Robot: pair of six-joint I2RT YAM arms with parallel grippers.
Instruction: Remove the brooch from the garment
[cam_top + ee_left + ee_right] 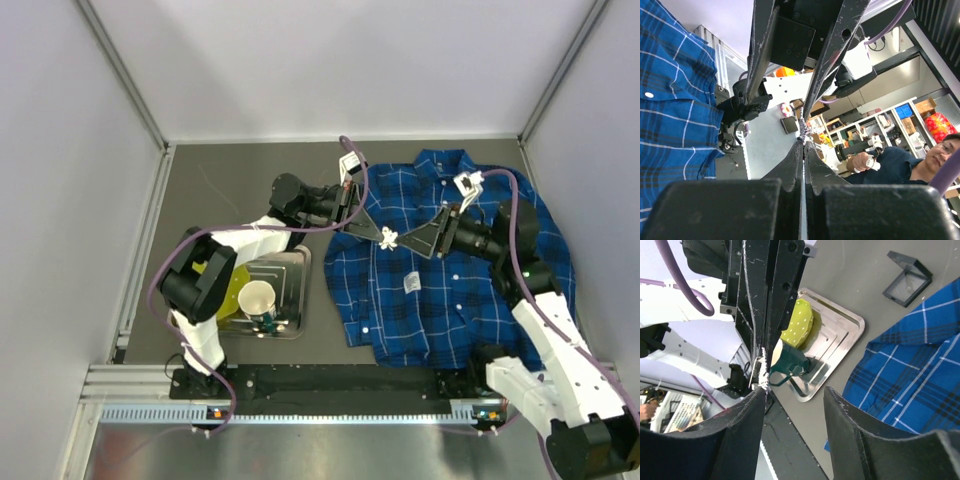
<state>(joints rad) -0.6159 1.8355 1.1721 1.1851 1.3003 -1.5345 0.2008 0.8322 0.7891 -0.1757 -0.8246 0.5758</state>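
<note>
The garment [455, 290], a blue plaid shirt, lies flat on the right half of the table. My left gripper [384, 236] reaches over its front and is shut on the brooch [391, 238], a tiny white-silvery cluster. The left wrist view shows the brooch [805, 132] pinched at the tips of the gripper [804, 142]. My right gripper [410, 240] faces it from the right, open and empty. In the right wrist view the gripper [796, 391] has the brooch [761, 371] just above its left fingertip [752, 405], seen clear of the shirt [910, 365].
A metal tray [297, 288] left of the shirt holds a green mug [257, 300] and a yellow object [226, 285]. A white cloth tag [411, 284] sits on the shirt front. A small black square case [907, 277] lies on the table near the shirt.
</note>
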